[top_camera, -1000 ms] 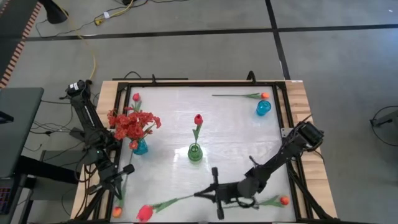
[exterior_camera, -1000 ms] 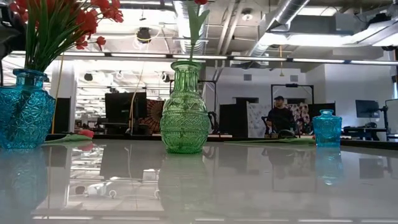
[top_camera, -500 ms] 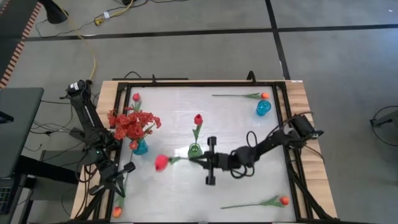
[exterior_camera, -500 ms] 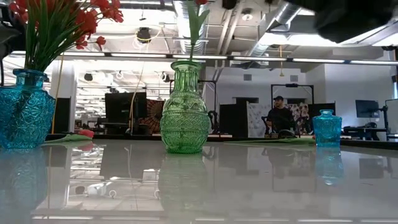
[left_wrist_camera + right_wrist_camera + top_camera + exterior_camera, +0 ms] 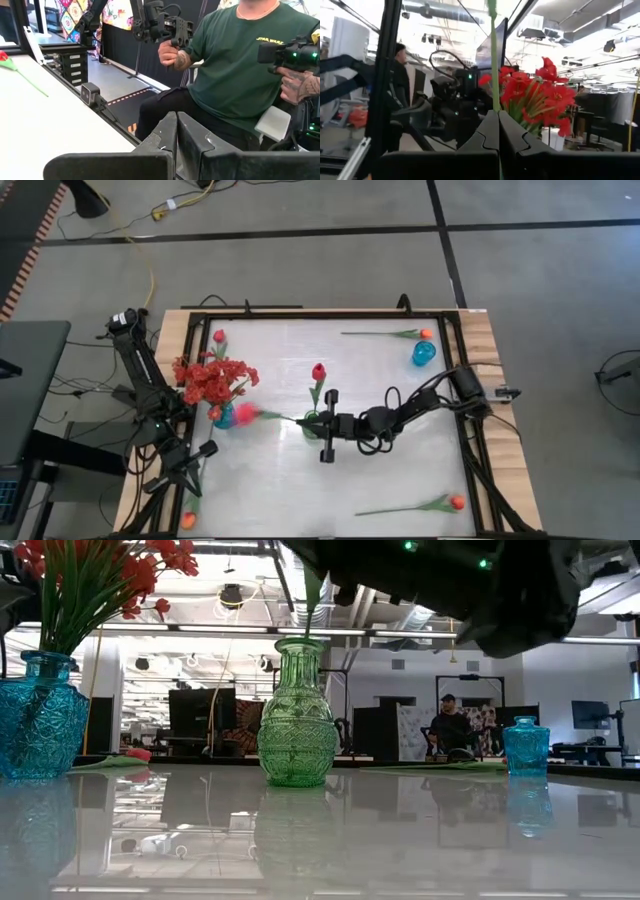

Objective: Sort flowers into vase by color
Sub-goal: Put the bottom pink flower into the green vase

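My right gripper [image 5: 312, 424] reaches in from the table's right and is shut on a red tulip [image 5: 243, 415], above the green vase [image 5: 297, 720]. That vase stands upright mid-table with another red tulip [image 5: 319, 370] stuck in it by its stem. The held bloom hovers beside the big blue vase [image 5: 225, 418], which holds a bushy red spray [image 5: 212, 378]. Orange tulips lie flat at the far edge [image 5: 425, 333], the near right [image 5: 456, 502] and the near left corner [image 5: 188, 521]. A red tulip [image 5: 219, 336] lies far left. My left gripper [image 5: 176, 120] waits shut by the left edge. My right gripper pinches the red tulip's thin green stem [image 5: 494, 102] between its two shut fingers [image 5: 512, 132]. The fingers lie about level, coming from the table's right. The stem juts past the fingertips toward the table's left, bloom at its far end. The tulip is lifted clear of the table.
A small blue vase [image 5: 424, 352] stands empty near the far right corner. A black rail frame [image 5: 455, 340] runs round the tabletop. A person in a green shirt [image 5: 240, 65] sits beyond the table's edge in the left wrist view. Bare tabletop [image 5: 400, 470] lies between the near-right tulip and the vases.
My right gripper has swung from the near edge up and toward the far left, over the green vase, staying shut. The red tulip has been carried along with it; its bloom has travelled from the near left corner to beside the big blue vase.
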### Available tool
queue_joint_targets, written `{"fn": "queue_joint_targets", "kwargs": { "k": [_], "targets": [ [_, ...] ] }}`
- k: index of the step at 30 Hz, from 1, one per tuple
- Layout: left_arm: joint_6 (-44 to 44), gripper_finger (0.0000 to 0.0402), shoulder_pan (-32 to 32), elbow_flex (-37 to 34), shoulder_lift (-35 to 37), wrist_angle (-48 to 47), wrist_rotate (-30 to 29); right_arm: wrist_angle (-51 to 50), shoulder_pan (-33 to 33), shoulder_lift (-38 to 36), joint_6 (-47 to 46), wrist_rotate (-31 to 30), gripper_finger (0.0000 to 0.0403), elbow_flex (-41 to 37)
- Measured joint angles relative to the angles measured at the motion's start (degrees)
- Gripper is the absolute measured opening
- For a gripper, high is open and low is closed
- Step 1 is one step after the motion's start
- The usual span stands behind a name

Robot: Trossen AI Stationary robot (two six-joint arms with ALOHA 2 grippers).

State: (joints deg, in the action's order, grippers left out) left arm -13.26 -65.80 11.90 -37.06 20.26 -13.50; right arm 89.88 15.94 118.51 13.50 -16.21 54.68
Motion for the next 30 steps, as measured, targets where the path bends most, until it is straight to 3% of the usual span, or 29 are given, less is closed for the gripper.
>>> {"fn": "queue_joint_targets", "kwargs": {
  "k": [19,30],
  "targets": [
    [-1.3,0.0,0.0,0.0,0.0,-0.4,0.2,-2.0,-2.3,0.8,1.4,-0.9,0.0018,-0.1],
    [-2.4,0.0,0.0,0.0,0.0,-1.7,0.1,-0.1,-0.5,0.8,2.3,-9.1,0.0018,-2.8]
  ]
}}
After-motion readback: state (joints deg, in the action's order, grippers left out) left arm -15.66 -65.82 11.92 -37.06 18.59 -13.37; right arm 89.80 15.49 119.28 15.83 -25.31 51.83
